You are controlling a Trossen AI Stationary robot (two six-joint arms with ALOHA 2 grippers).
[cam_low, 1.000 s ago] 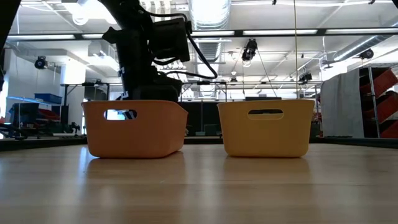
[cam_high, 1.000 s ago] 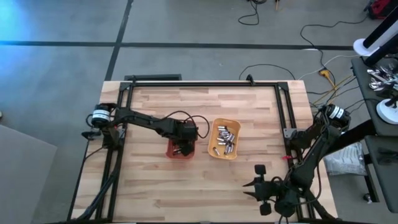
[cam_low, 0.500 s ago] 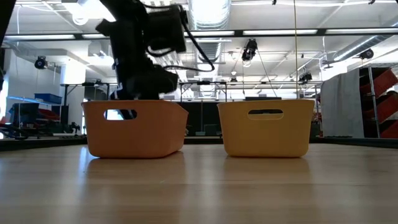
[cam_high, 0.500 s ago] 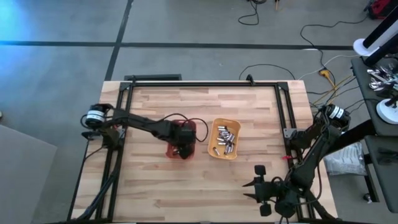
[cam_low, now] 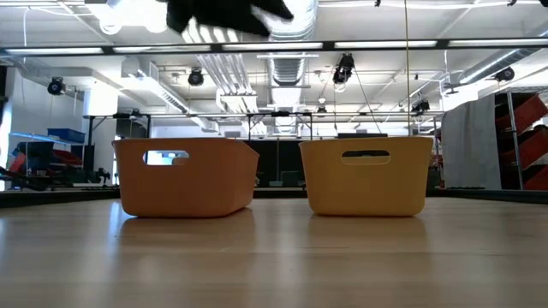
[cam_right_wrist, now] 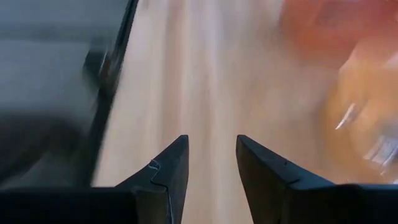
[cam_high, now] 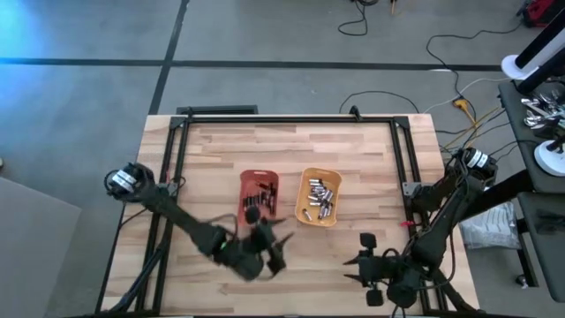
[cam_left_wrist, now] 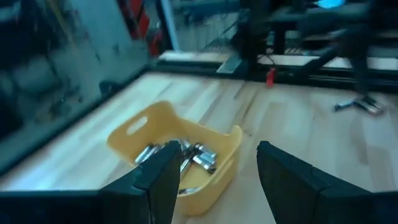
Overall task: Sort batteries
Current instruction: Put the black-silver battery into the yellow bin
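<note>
An orange tray (cam_high: 259, 196) holding dark batteries (cam_high: 258, 201) stands mid-table on its base. Just to its right stands a yellow tray (cam_high: 319, 196) with silvery batteries (cam_high: 321, 196). My left gripper (cam_high: 281, 249) hovers open on the near side of both trays with nothing between its fingers. Its wrist view looks over the yellow tray (cam_left_wrist: 177, 155) and the silvery batteries (cam_left_wrist: 186, 155) in it. My right gripper (cam_high: 357, 256) waits open near the table's near right corner, also holding nothing. Both trays (cam_low: 184, 175) (cam_low: 366, 174) show side by side in the low view.
A black frame (cam_high: 291, 122) runs along the table's far, left and right sides. Bare wood lies on the near side of the trays, between the two grippers. Blurred, the left arm (cam_low: 227, 13) shows at the low view's top.
My left gripper has risen from over the orange tray and swung toward the table's near edge, turning until it faces the yellow tray. The orange tray, which it covered before, now shows whole with its dark batteries. Neither tray has moved.
</note>
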